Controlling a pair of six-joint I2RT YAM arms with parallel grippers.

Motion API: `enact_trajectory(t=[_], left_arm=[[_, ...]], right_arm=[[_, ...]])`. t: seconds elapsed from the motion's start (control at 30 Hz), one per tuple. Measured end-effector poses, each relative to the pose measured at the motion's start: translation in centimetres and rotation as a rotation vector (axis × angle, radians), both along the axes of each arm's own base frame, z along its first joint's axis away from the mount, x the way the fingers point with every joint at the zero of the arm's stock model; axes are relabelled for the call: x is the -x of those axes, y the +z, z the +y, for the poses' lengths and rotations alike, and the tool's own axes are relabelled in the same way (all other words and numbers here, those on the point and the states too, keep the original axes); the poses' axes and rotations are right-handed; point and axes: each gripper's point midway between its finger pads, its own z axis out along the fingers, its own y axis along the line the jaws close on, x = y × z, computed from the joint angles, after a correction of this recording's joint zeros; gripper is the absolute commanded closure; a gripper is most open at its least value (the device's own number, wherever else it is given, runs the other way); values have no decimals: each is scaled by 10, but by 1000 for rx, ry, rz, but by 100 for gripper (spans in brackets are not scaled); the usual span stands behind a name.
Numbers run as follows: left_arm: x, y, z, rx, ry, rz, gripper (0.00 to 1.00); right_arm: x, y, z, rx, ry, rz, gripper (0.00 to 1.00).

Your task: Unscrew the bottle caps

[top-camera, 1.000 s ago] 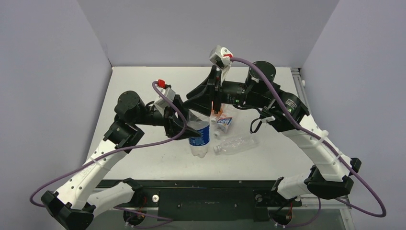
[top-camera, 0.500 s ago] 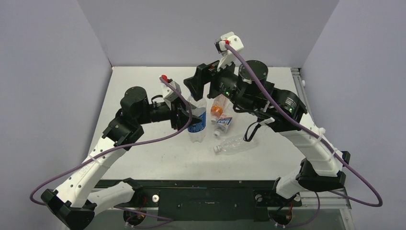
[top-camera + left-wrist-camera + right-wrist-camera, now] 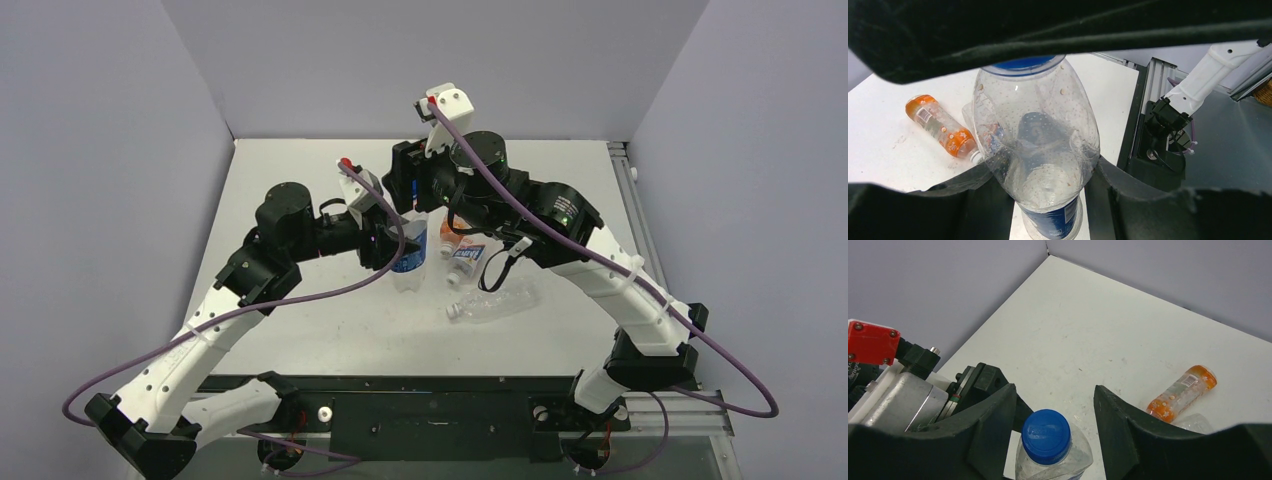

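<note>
Right fingers [image 3: 990, 425], apart, have swung astride the round blue plastic cap [image 3: 1046, 436]; left fingers [image 3: 1148, 210] clamp its clear plastic bottle [image 3: 1038, 140]; twisting next.

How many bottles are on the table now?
4. The blue-label bottle stands in the left pincer; the orange bottle and a short bottle lie just right of it; a clear bottle lies nearer the bases. The arms may hide others.

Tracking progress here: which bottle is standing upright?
The blue-labelled bottle with the blue cap, held by the left gripper; the other bottles lie on their sides.
</note>
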Motion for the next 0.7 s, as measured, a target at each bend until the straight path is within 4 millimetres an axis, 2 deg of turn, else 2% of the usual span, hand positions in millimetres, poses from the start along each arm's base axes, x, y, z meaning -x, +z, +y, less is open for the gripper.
enact_trajectory(t=[0.1, 0.3, 0.37, 0.53, 0.57, 0.7], left_arm=[[-1, 0, 0, 0, 8, -2, 100], [-3, 4, 1, 8, 21, -16, 100], [-4, 4, 1, 9, 25, -18, 100], [-4, 4, 2, 9, 29, -18, 100], [-4, 4, 2, 9, 29, -18, 100], [2, 6, 2, 22, 9, -26, 100]], right_arm=[[-1, 0, -1, -2, -12, 2, 48], [-3, -5, 0, -3, -26, 16, 60], [-3, -5, 0, -8, -25, 16, 68], [0, -4, 4, -17, -10, 15, 97], [0, -4, 4, -18, -8, 14, 100], [6, -2, 5, -34, 47, 17, 100]])
